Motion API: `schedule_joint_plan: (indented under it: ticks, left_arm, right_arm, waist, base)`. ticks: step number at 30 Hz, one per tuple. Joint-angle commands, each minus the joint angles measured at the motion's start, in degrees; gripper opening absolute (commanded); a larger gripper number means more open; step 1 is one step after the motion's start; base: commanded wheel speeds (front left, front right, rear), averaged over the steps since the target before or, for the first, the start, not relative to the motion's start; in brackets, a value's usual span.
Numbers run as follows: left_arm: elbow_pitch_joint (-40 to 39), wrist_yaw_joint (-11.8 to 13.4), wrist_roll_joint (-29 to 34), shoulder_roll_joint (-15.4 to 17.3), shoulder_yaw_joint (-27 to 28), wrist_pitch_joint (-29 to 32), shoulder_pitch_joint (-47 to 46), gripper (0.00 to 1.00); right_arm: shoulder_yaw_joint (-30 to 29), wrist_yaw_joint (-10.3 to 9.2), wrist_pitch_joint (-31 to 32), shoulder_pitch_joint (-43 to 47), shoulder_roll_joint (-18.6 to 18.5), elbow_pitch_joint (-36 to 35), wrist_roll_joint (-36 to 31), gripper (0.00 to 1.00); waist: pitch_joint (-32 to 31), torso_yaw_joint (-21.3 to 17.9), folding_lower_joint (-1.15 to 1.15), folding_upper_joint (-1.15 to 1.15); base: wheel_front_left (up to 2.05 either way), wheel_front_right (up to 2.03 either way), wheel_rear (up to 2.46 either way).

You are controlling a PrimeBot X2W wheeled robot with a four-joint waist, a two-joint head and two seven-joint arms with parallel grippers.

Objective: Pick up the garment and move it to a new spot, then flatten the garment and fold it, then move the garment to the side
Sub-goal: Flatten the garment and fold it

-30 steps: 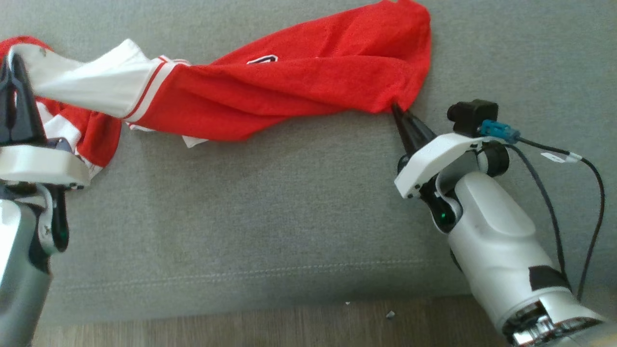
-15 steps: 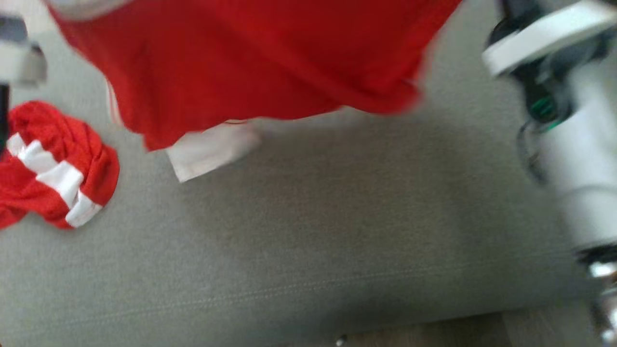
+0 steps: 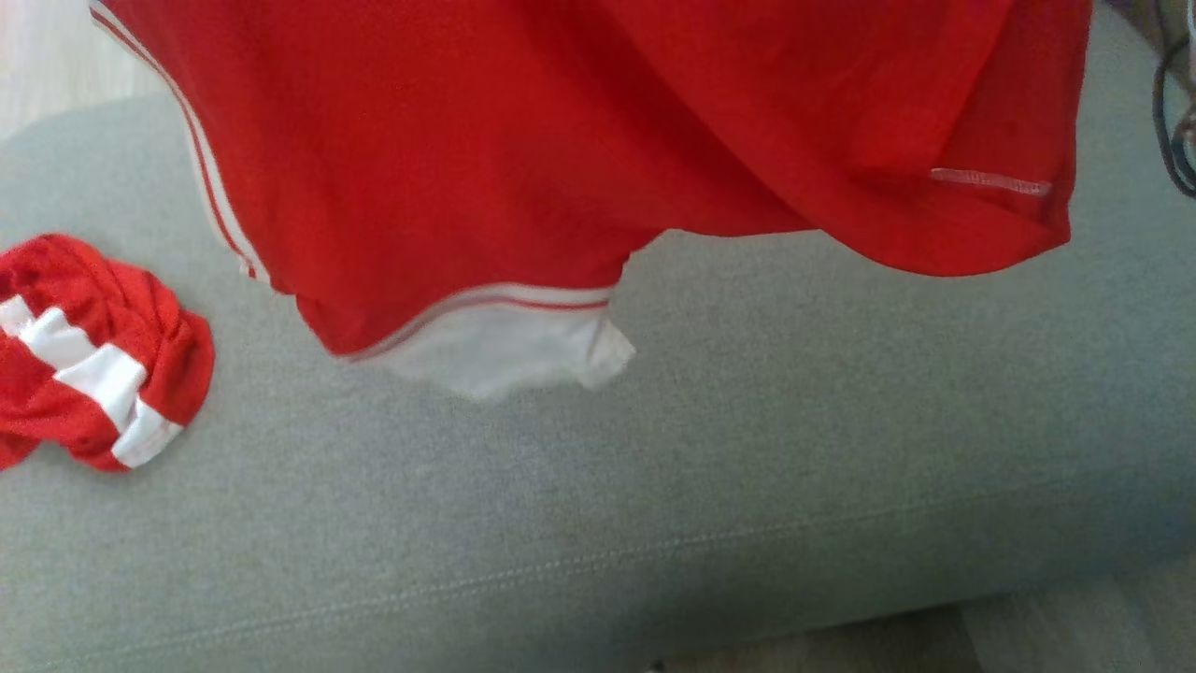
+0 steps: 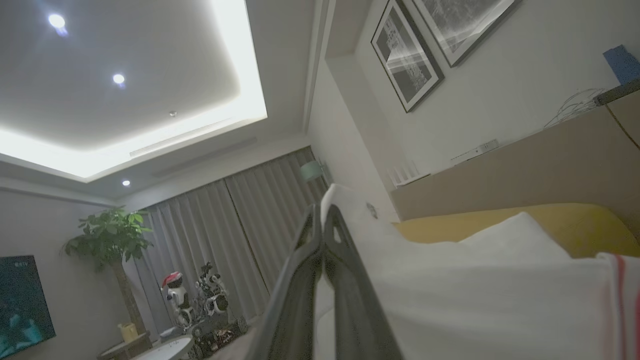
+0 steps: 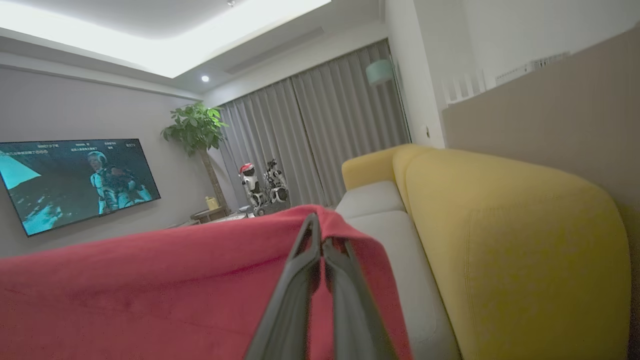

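Note:
The garment (image 3: 523, 140) is a red shirt with white trim. It hangs lifted above the grey sofa seat (image 3: 654, 486), and a white sleeve (image 3: 505, 350) dangles at its lower edge. In the left wrist view my left gripper (image 4: 323, 212) is shut on the garment's white part (image 4: 450, 280), its fingers pointing up toward the ceiling. In the right wrist view my right gripper (image 5: 320, 222) is shut on the garment's red edge (image 5: 150, 280).
A bunched red and white cloth (image 3: 84, 365) lies on the seat at the left. The yellow sofa back (image 5: 500, 240) rises to the right in the right wrist view. The wooden floor (image 3: 1074, 626) shows beyond the seat's front edge. A dark cable (image 3: 1173, 131) hangs at the upper right.
Both arms have lifted the garment off the seat and gone out of the head view. The head camera has shifted too. The shirt now hangs spread, and the bunched cloth is left on the seat.

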Motion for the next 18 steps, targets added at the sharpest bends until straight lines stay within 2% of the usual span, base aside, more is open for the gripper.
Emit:
schedule_joint_plan:
  ticks: [1, 6, 10, 14, 18]
  left_arm:
    - [1.95, -0.75, -0.47, 0.88, 1.53, 0.88, -4.97, 0.0]
    - [9.48, -1.52, -0.28, -2.83, 0.89, -2.07, -11.53, 0.0]
    - [12.16, -1.74, -0.93, -4.54, 1.09, -5.72, -12.25, 0.0]
    - [12.04, -3.24, -3.98, -5.01, 1.57, -8.29, -7.06, 0.0]
    - [5.96, -3.06, -9.64, -3.22, 4.37, -8.58, 4.61, 0.0]
  right_arm:
    - [-0.83, 0.42, 1.93, -2.81, 1.89, 0.07, 0.51, 0.0]
    - [-1.62, 0.42, 1.25, -6.5, 3.82, 4.19, -0.45, 0.0]
    - [-0.89, 0.42, 0.88, -6.5, 5.14, 4.51, 0.48, 0.0]
    - [2.12, 0.42, 1.3, -1.6, 4.09, 0.61, 3.45, 0.0]
    - [3.86, 0.42, 2.48, 8.55, -0.23, -7.17, 8.55, 0.0]
  waist:
    - [2.25, 0.26, 0.0, 0.0]
    - [6.93, 1.01, 0.0, 0.0]
    - [8.7, 1.67, 0.0, 0.0]
    - [8.94, 2.42, 0.0, 0.0]
    - [7.8, 3.07, 0.0, 0.0]
  base:
    - [0.0, 0.0, 0.0]
    - [0.0, 0.0, 0.0]
    - [0.0, 0.0, 0.0]
    - [0.0, 0.0, 0.0]
    - [0.0, 0.0, 0.0]
